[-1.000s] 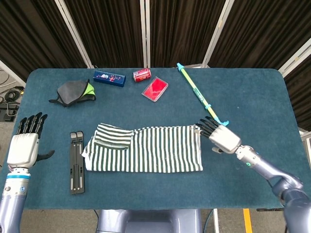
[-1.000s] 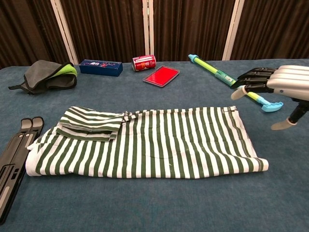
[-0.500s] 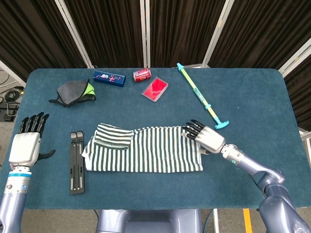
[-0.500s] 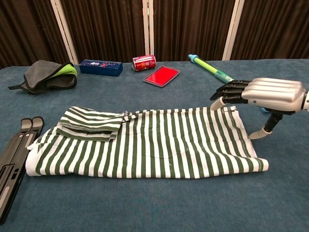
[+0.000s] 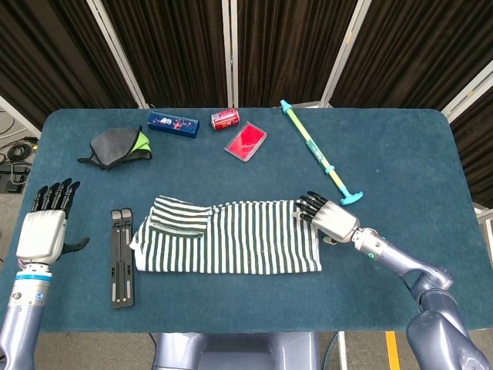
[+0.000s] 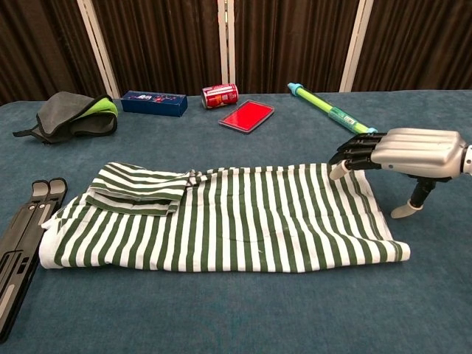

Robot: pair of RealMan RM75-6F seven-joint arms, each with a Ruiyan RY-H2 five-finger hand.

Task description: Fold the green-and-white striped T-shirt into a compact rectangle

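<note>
The green-and-white striped T-shirt [image 5: 231, 237] [image 6: 221, 217] lies flat as a wide band in the middle of the table, with its left sleeve part folded inward on top. My right hand [image 5: 330, 218] [image 6: 402, 151] hovers palm down at the shirt's far right corner. Its fingers reach toward the cloth edge, the thumb hangs down, and it holds nothing. My left hand [image 5: 45, 231] is held level above the table's left edge, fingers spread and empty, seen only in the head view.
A black folding stand [image 5: 121, 257] [image 6: 18, 243] lies left of the shirt. Along the back are a grey-green cloth [image 5: 117, 145] [image 6: 70, 114], blue box [image 5: 173, 123] [image 6: 154, 102], red can [image 5: 225, 118] [image 6: 220, 95], red case [image 5: 246, 141] [image 6: 246, 115] and green-yellow stick [image 5: 317, 153] [image 6: 328, 110].
My right hand came in from the right and lowered to the shirt's far right corner, then eased slightly back. The left hand and the shirt stayed put.
</note>
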